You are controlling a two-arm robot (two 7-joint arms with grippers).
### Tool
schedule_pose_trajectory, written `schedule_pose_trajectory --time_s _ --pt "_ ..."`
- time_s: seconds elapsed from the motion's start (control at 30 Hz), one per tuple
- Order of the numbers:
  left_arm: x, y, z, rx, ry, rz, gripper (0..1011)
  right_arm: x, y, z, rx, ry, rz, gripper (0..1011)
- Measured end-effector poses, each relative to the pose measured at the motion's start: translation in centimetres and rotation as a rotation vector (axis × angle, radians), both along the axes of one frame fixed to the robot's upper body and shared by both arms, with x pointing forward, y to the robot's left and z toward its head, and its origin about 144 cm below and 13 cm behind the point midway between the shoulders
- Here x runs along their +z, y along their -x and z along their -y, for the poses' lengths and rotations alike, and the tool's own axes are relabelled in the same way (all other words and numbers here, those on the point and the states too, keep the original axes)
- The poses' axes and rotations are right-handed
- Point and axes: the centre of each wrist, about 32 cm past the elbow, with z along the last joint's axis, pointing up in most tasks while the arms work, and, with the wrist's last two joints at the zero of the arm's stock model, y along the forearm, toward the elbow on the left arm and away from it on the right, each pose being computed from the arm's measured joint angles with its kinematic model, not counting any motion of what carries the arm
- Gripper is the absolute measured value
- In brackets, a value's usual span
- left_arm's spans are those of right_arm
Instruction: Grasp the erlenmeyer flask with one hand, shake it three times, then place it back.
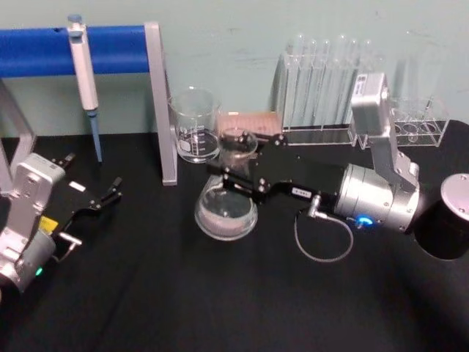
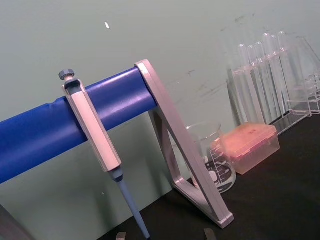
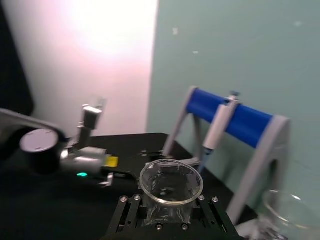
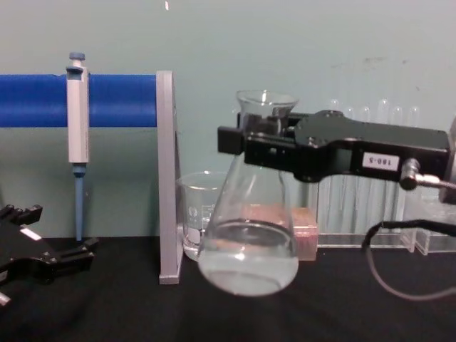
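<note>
The erlenmeyer flask [image 4: 249,246] hangs tilted with its base well above the black table, clear liquid pooled at its bottom. My right gripper [image 4: 262,144] is shut on its narrow neck, just below the flared rim. From the head view the flask [image 1: 226,210] hangs over mid-table with the right gripper [image 1: 237,169] reaching in from the right on its silver wrist. The right wrist view looks down on the flask's rim [image 3: 171,182] between the fingers. My left gripper [image 1: 91,177] rests open at the table's left, holding nothing.
A glass beaker [image 1: 195,125] stands just behind the flask, beside the grey leg of a blue-barred stand [image 1: 160,103] holding a pipette [image 1: 83,81]. A pink box [image 2: 248,145] and test tube racks [image 1: 330,81] line the back wall. The black cylinder [image 1: 454,213] at the right is a joint of my right arm.
</note>
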Motion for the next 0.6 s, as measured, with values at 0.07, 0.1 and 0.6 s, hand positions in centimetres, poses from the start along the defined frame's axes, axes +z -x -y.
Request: schedule_pose_trajectory --time_s 0.07,0.1,0.6 --pt "0.0 0.0 0.0 0.0 0.0 0.0 1001 -0.06 0.03 -0.08 -0.049 -0.007 0.001 449" --pt "0.0 0.0 0.0 0.0 0.0 0.0 1001 -0.07 0.04 -0.13 -0.066 -0.01 0.002 449" --pt "0.0 0.0 0.0 0.0 0.0 0.0 1001 -0.61 0.26 -0.89 -0.475 -0.022 0.023 449"
